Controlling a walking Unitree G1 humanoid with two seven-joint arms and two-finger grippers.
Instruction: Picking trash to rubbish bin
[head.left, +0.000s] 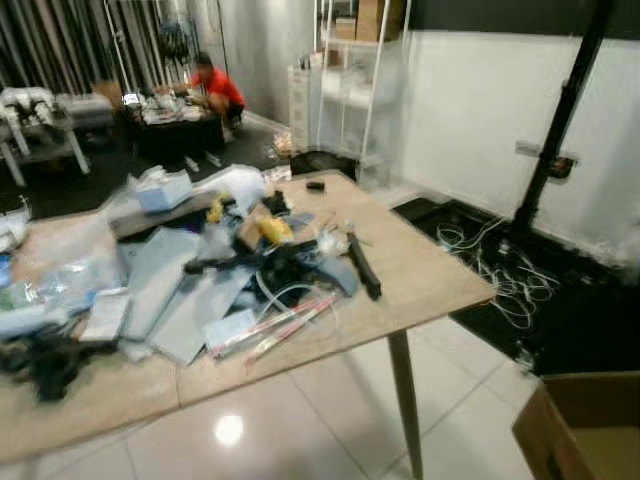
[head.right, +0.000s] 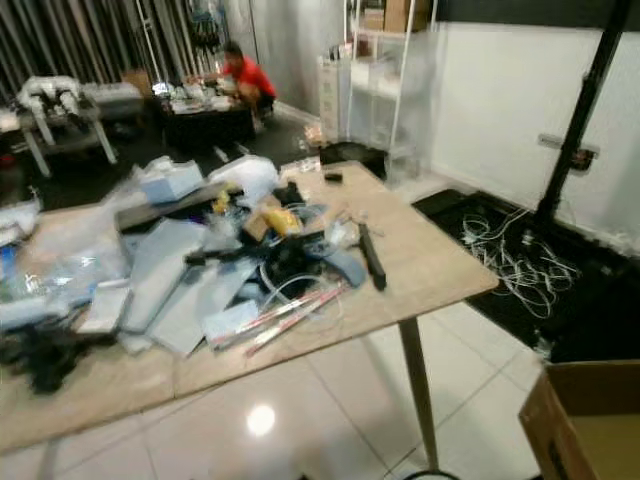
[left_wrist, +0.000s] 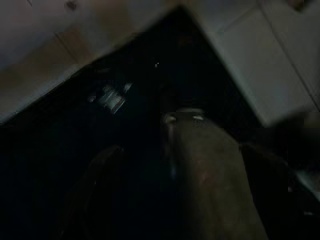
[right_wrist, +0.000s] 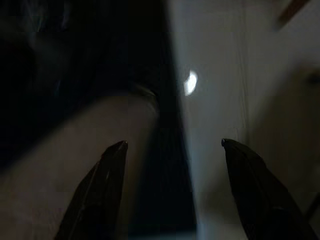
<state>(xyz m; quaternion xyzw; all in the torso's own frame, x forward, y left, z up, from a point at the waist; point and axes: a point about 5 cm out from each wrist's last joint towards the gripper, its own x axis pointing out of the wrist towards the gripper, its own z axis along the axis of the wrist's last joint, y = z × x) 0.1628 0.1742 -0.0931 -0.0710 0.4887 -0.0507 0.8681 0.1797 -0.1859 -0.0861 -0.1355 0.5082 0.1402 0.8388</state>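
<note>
A heap of trash (head.left: 235, 270) is lying across the wooden table (head.left: 420, 280): grey sheets, clear plastic wrap, a yellow scrap (head.left: 274, 230), white cable loops, pink-striped sticks (head.left: 285, 325) and a long black bar (head.left: 363, 265) lying near the table's right edge. A white box (head.left: 163, 190) is sitting at the back of the pile, and a small dark item (head.left: 316, 186) is resting apart near the far corner. An open cardboard box (head.left: 585, 425) is standing on the white tiled floor at lower right, well apart from the table. Beyond it, white cables (head.left: 500, 275) are sprawling over a dark mat beside a black pole (head.left: 560, 120). Farther back, a person in red (head.left: 215, 88) is crouching by a low dark table, with white shelving (head.left: 345, 85) against the wall. The left pincer (left_wrist: 185, 185) is hanging in shadow, its fingers spread with a dim rounded shape lying between them. The right pincer (right_wrist: 172, 185) is hanging spread over pale floor, holding nothing.
</note>
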